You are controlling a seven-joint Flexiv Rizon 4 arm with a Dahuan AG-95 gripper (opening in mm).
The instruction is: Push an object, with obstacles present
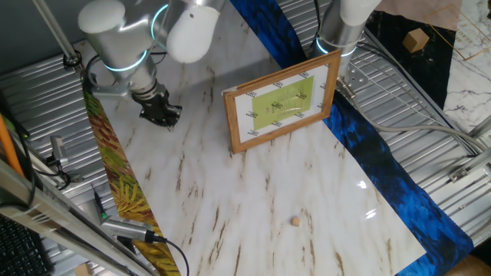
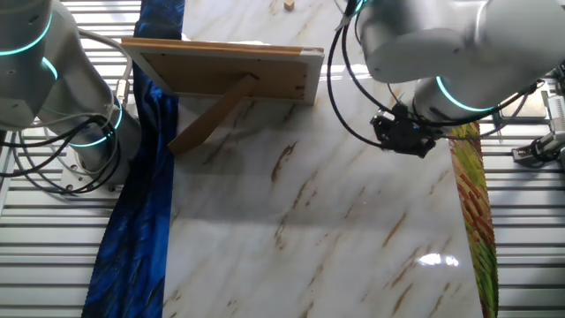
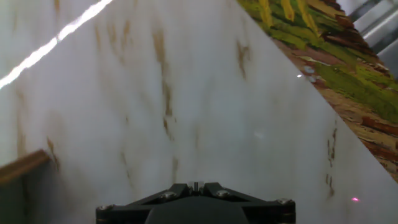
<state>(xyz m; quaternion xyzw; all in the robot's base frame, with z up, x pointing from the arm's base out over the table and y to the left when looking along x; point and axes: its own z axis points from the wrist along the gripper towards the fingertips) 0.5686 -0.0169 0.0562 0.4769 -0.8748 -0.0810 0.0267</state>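
Note:
The object, a tiny wood-coloured nub (image 1: 294, 221), lies alone on the white marbled board near its front edge; the other fixed view shows the nub (image 2: 287, 5) at the top border. The obstacle, a light-wood picture frame (image 1: 284, 103) with a white mat and a yellow-green picture, stands propped on its back strut (image 2: 212, 115) mid-board. My gripper (image 1: 161, 113) hangs low over the board's far left corner, well away from both the frame and the nub. In the hand view its black fingertips (image 3: 196, 185) are pressed together with nothing between them, over bare marble.
A leaf-patterned yellow-green cloth strip (image 1: 126, 192) borders the board beside my gripper, and a blue cloth strip (image 1: 376, 153) borders the opposite side. A second arm's base (image 1: 341, 27) stands behind the frame. Ribbed metal tabletop (image 1: 430, 115) surrounds the board. A tan box (image 1: 416, 40) sits far right.

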